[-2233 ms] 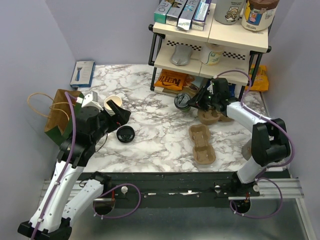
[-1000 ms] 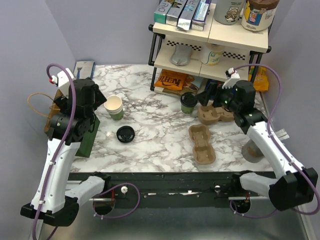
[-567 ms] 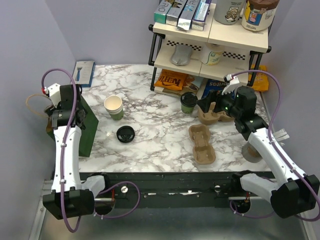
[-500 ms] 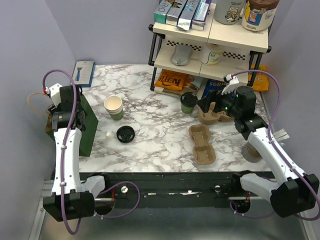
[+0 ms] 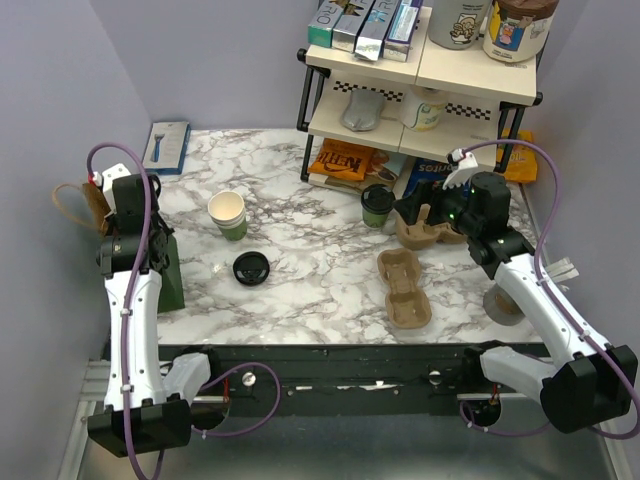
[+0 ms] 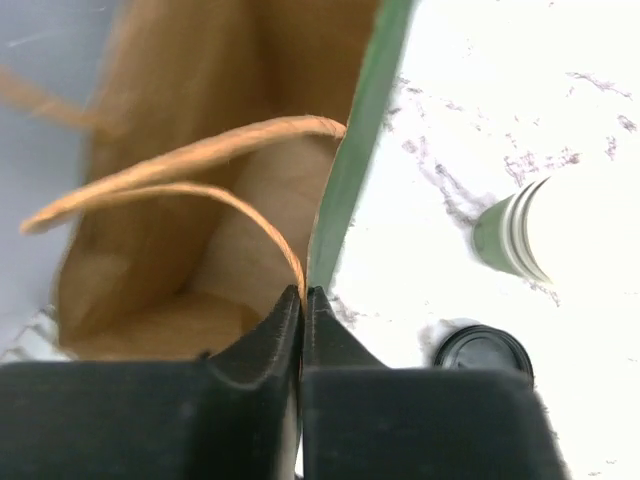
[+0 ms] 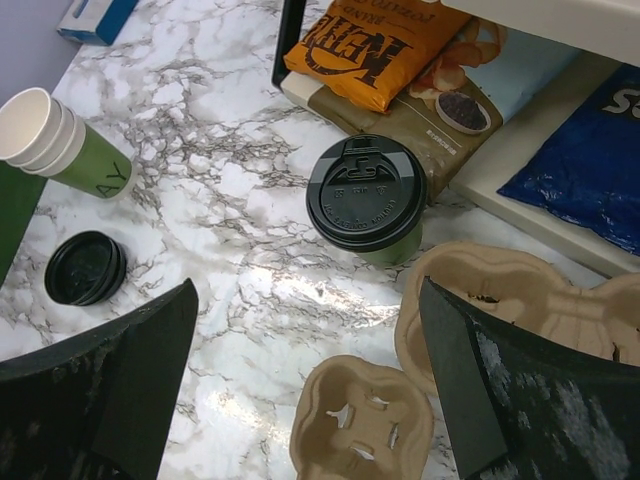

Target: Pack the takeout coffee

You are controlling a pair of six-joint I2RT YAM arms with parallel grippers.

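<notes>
The takeout coffee (image 5: 377, 203) (image 7: 367, 195) is a dark-green cup with a black lid, standing in front of the shelf. My right gripper (image 5: 410, 212) (image 7: 308, 290) hovers open just right of it and above the table, holding nothing. At the far left stands a brown paper bag (image 5: 163, 268) (image 6: 160, 250) with green sides. My left gripper (image 5: 135, 250) (image 6: 302, 295) is shut on the bag's rim where a paper handle (image 6: 190, 185) joins it. The bag's mouth gapes towards the left wrist camera.
A stack of open green cups (image 5: 228, 213) (image 7: 50, 140) and a stack of black lids (image 5: 250, 268) (image 7: 85, 268) lie mid-left. Two pulp carriers (image 5: 405, 288) (image 5: 430, 228) sit right of centre. A two-tier shelf (image 5: 420, 90) stands behind, with snack bags (image 7: 385, 45) under it.
My left gripper closed on the bag's rim and drew it a little upright. The right arm has risen and its gripper has opened.
</notes>
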